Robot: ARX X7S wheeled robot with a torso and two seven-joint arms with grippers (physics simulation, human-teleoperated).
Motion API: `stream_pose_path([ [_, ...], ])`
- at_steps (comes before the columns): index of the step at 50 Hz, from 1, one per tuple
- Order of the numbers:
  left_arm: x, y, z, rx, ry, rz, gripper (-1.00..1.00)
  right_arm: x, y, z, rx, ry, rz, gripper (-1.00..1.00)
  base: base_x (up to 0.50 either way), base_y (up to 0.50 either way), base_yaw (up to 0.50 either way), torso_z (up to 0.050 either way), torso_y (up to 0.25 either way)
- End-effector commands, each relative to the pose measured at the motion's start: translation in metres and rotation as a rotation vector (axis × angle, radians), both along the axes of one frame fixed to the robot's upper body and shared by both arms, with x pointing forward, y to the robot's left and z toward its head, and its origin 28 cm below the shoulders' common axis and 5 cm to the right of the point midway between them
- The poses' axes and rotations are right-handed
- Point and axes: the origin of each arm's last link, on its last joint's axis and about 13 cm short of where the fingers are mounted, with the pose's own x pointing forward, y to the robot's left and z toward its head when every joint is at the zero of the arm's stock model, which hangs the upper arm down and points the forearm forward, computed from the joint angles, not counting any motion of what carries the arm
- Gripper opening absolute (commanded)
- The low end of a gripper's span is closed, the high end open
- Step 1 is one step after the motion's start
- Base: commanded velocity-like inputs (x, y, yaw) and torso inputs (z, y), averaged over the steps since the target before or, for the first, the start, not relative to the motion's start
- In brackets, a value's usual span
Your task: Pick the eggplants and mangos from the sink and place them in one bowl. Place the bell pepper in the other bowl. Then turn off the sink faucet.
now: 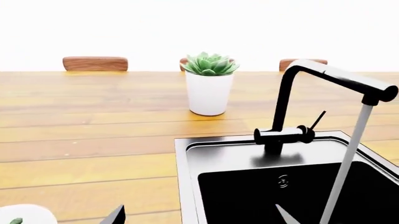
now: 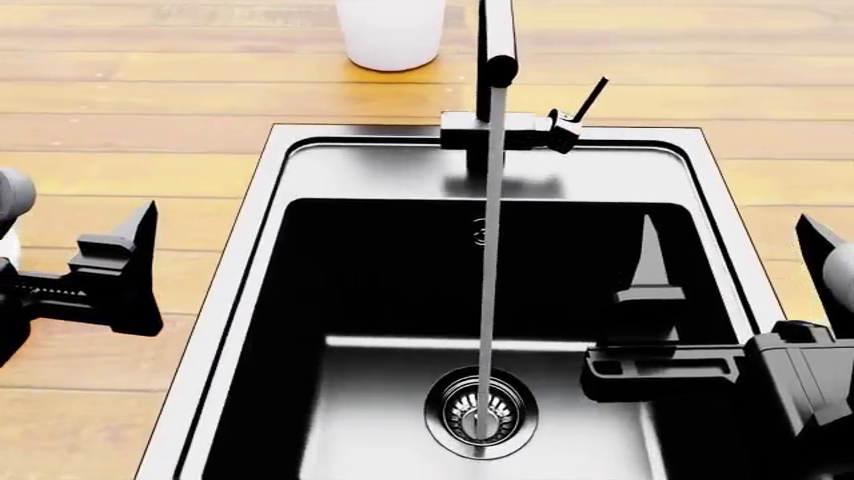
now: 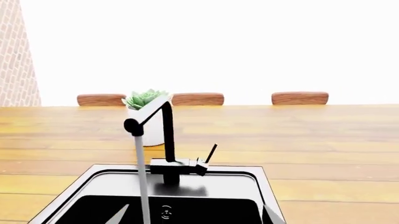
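One sink, one faucet, one potted plant.

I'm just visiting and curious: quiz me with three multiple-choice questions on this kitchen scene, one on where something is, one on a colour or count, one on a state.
1. Where does the potted succulent stand?
A. inside the sink
B. on the wooden counter behind the sink faucet
C. on a chair

2. What colour is the sink faucet?
A. black
B. gold
C. white

3. Is water running?
A. no, the spout is dry
B. yes, a stream falls to the drain
C. the sink is filled to the brim

Answers: 1 B, both wrist views show the white pot on the planks beyond the faucet. 2 A, its spout and base are matte black. 3 B, the head view shows a stream dropping from the spout onto the drain of the sink.
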Motion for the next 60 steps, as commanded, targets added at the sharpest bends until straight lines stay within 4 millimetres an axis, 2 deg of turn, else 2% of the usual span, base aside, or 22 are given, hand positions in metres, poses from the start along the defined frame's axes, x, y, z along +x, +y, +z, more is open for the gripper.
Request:
stream_pose_path([
  [1,0.0016,0.0004,0.0006,-0.003,-0.004,-0.001,1.0,-0.0008,0.0007,0.0012,-0.003,-0.002,0.0,1.0,0.0,-0.03,0.0,0.0,0.0],
  [20,0.0009,-0.0006,-0.0024,-0.001,0.001,0.002,1.0,0.0,0.0004,-0.0037,0.001,-0.003,0.0,1.0,0.05,-0.02,0.0,0.0,0.0],
  [32,0.0007,-0.0003,-0.0015,-0.002,-0.001,0.003,1.0,0.0003,0.0007,-0.004,0.005,-0.002,0.001,1.0,0.07,-0.29,0.0,0.0,0.0],
  [60,0.0026,0.0013,-0.0031,-0.01,0.003,0.006,1.0,0.0018,0.0014,-0.0042,-0.023,-0.011,0.01,1.0,0.14,0.0,0.0,0.0,0.0],
])
